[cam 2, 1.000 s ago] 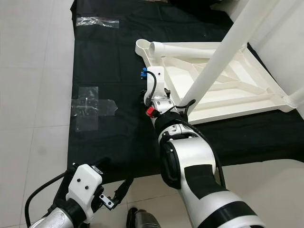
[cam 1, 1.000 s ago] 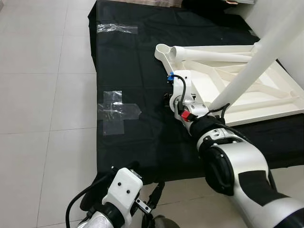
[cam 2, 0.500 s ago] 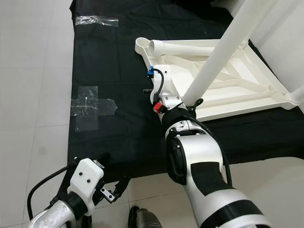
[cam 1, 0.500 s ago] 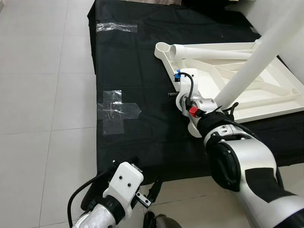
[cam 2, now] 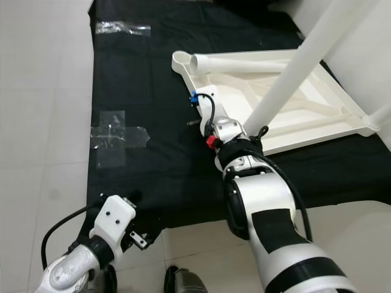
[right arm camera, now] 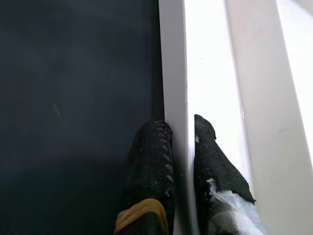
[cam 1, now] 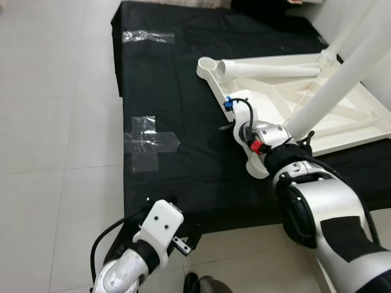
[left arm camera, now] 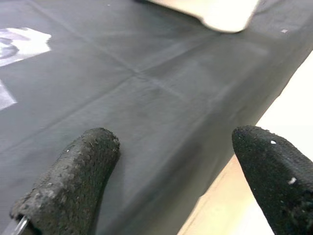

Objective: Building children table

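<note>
Table top: we see the white children's table top [cam 1: 342,116] lying upside down on the black cloth [cam 1: 177,91], in the upper right of the head views, its ribbed underside facing up.
Table legs: one white leg [cam 1: 342,76] stands up from the underside and runs out of the upper right corner; another leg [cam 1: 269,69] lies along the far edge, beside an open round socket [cam 1: 206,63] at the corner.
Right gripper: our right gripper [right arm camera: 181,132] is at the table top's left rim [right arm camera: 173,73], centre of the head views; its two fingers are clamped on that thin rim, one on the cloth side, one inside.
Left gripper: our left gripper [left arm camera: 171,161] hangs low at the cloth's near edge, lower left of the head views, fingers spread apart, holding nothing.
Tape: clear tape patches [cam 1: 146,141] sit on the cloth, left of centre.
Floor: pale tiles [cam 1: 55,122] surround the cloth.
</note>
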`<state>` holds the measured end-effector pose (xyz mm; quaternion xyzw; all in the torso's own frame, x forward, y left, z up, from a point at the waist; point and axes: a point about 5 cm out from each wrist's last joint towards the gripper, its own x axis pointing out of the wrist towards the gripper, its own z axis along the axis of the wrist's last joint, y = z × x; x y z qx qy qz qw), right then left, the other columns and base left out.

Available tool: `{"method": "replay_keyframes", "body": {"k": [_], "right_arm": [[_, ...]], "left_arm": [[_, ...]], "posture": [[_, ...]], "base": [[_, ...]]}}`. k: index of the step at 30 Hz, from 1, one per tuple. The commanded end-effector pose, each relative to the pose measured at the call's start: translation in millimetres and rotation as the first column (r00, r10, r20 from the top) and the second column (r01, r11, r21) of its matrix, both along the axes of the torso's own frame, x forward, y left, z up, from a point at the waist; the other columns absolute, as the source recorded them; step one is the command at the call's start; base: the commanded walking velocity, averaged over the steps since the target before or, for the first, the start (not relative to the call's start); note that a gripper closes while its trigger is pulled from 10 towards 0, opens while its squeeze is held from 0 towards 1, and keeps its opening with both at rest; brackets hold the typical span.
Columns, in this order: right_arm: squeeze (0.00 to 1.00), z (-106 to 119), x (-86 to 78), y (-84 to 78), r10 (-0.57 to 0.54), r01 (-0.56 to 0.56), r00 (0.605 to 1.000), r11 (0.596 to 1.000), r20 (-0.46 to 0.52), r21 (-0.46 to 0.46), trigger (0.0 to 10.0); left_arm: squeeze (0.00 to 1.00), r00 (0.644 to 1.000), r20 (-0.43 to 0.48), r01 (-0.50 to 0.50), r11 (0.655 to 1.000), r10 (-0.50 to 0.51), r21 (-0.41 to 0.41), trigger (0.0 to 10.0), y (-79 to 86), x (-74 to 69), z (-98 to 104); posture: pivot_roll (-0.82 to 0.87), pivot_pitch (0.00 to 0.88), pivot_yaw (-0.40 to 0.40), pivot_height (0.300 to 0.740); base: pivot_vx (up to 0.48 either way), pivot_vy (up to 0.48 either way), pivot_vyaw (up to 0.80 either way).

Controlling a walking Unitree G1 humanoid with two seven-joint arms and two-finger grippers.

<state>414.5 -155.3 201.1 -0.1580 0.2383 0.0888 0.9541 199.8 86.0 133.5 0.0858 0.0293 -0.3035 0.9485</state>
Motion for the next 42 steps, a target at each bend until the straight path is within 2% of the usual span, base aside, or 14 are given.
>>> {"method": "replay_keyframes", "body": {"k": [1, 4, 7, 15, 17, 18, 19, 21, 24, 27, 28, 33, 38, 42], "right_arm": [[0.00, -23, -10.1, 2.2, 0.141, -0.129, 0.980, 0.988, -0.141, 0.090, 0.0], [0.00, -20, -10.7, -3.4, 0.180, -0.172, 0.975, 0.983, -0.128, 0.071, 0.0], [0.00, -19, -24.5, -19.5, 0.333, -0.327, 0.929, 0.943, -0.163, 0.064, 0.0], [0.00, -22, -51.3, -25.1, 0.527, -0.513, 0.833, 0.850, -0.170, 0.122, 0.0], [0.00, -24, -65.3, -28.5, 0.632, -0.620, 0.759, 0.775, -0.154, 0.125, 0.0], [0.00, -24, -65.3, -28.5, 0.632, -0.620, 0.759, 0.775, -0.154, 0.125, 0.0], [0.00, -28, -78.8, -41.2, 0.722, -0.714, 0.668, 0.690, -0.181, 0.118, 0.0], [0.00, -28, -78.8, -41.2, 0.722, -0.714, 0.668, 0.690, -0.181, 0.118, 0.0], [0.00, -25, -83.5, -69.3, 0.766, -0.800, 0.573, 0.600, -0.290, 0.004, 0.0], [0.00, -21, -81.4, -76.0, 0.758, -0.810, 0.564, 0.585, -0.328, -0.043, 0.0], [0.00, -11, -75.2, -82.2, 0.741, -0.820, 0.563, 0.557, -0.367, -0.135, 0.0], [0.00, 0, -66.5, -81.7, 0.746, -0.824, 0.566, 0.524, -0.352, -0.215, 0.0], [0.00, 19, -54.0, -78.1, 0.752, -0.852, 0.496, 0.325, -0.435, -0.410, 0.0], [0.00, 20, -57.1, -80.1, 0.721, -0.899, 0.388, 0.158, -0.574, -0.409, 0.0]], "left_arm": [[0.00, 0.999, -0.029, 0.018, 1.000, -0.018, -0.002, 10.0, -0.4, -1.0, -7], [0.00, 0.999, -0.029, 0.020, 1.000, -0.020, 0.000, 10.0, -0.3, 1.2, -8], [0.00, 0.999, -0.030, 0.024, 1.000, -0.024, 0.013, 10.0, 1.2, 7.3, -13], [0.00, 0.999, -0.030, 0.034, 0.999, -0.034, 0.018, 10.0, 3.2, 11.0, -16], [0.00, 0.999, -0.030, 0.037, 0.999, -0.036, 0.021, 10.0, 3.6, 11.2, -18], [0.00, 0.999, -0.030, 0.037, 0.999, -0.036, 0.021, 10.0, 3.6, 11.2, -18], [0.00, 0.999, -0.030, 0.041, 0.999, -0.040, 0.022, 10.0, 4.1, 10.9, -19], [0.00, 0.999, -0.030, 0.041, 0.999, -0.040, 0.022, 10.0, 4.1, 10.9, -19], [0.00, 0.999, -0.028, 0.044, 0.999, -0.044, 0.021, 10.0, 5.1, 10.1, -20], [0.00, 0.999, -0.028, 0.045, 0.999, -0.044, 0.020, 10.0, 5.2, 9.7, -20], [0.00, 0.999, -0.027, 0.046, 0.999, -0.045, 0.019, 10.0, 5.3, 9.0, -20], [0.00, 0.999, -0.026, 0.045, 0.999, -0.044, 0.018, 10.0, 5.2, 8.4, -20], [0.00, 0.999, -0.022, 0.045, 0.999, -0.045, 0.015, 10.0, 4.9, 7.4, -19], [0.00, 0.999, -0.021, 0.044, 0.999, -0.043, 0.013, 10.0, 4.9, 6.1, -19]], "posture": [[0.02, 0.160, -0.151, 0.740], [0.03, 0.153, -0.147, 0.740], [0.03, 0.139, -0.131, 0.740], [0.03, 0.131, -0.119, 0.740], [0.03, 0.129, -0.117, 0.740], [0.03, 0.129, -0.117, 0.740], [0.03, 0.133, -0.115, 0.740], [0.03, 0.133, -0.115, 0.740], [0.03, 0.143, -0.117, 0.740], [0.03, 0.143, -0.118, 0.740], [0.04, 0.148, -0.122, 0.740], [0.04, 0.150, -0.121, 0.740], [0.04, 0.155, -0.128, 0.740], [0.03, 0.151, -0.135, 0.740]], "base": [[0.000, 0.000, 0.00], [0.000, 0.000, 0.00], [0.000, 0.000, 0.00], [0.000, 0.000, 0.00], [0.000, 0.000, 0.00], [0.000, 0.000, 0.00], [0.000, 0.000, 0.00], [0.000, 0.000, 0.00], [0.000, 0.000, 0.00], [0.000, 0.000, 0.00], [0.000, 0.000, 0.00], [0.000, 0.000, 0.00], [0.000, 0.000, 0.00], [0.000, 0.000, 0.00]]}}
